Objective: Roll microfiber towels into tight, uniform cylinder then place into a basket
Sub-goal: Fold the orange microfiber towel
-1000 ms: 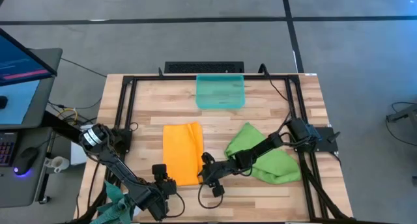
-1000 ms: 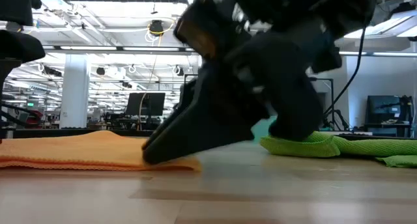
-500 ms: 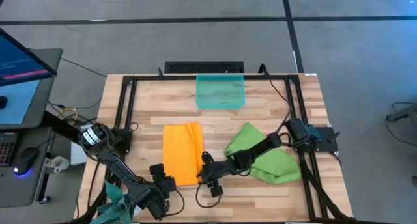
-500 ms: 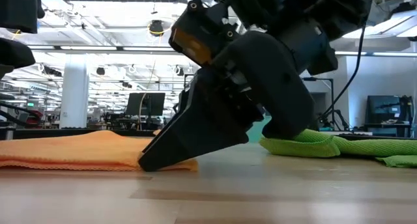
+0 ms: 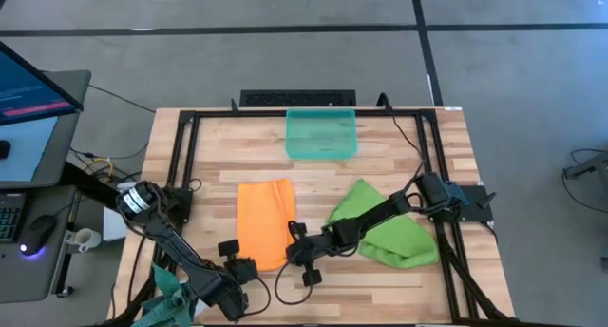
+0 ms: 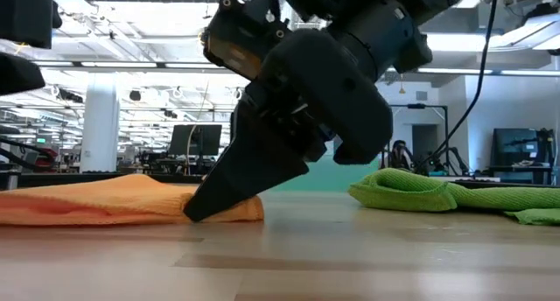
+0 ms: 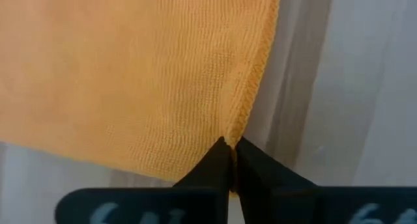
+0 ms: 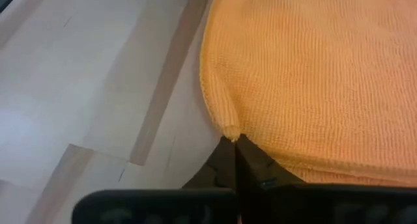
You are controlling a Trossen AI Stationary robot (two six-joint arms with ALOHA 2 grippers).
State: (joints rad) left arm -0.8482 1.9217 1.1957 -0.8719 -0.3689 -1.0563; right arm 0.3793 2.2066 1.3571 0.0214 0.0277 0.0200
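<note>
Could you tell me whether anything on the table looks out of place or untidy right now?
The green towel lies crumpled in a heap under the right arm, not flat like the orange towel. The basket holds nothing. Both grippers, left and right, pinch the orange towel's near edge.

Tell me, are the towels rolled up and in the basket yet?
Not yet. The basket holds nothing. Both claws, left claw and right claw, are shut on the orange towel, pinching its near edge. The green towel lies crumpled, unrolled.
</note>
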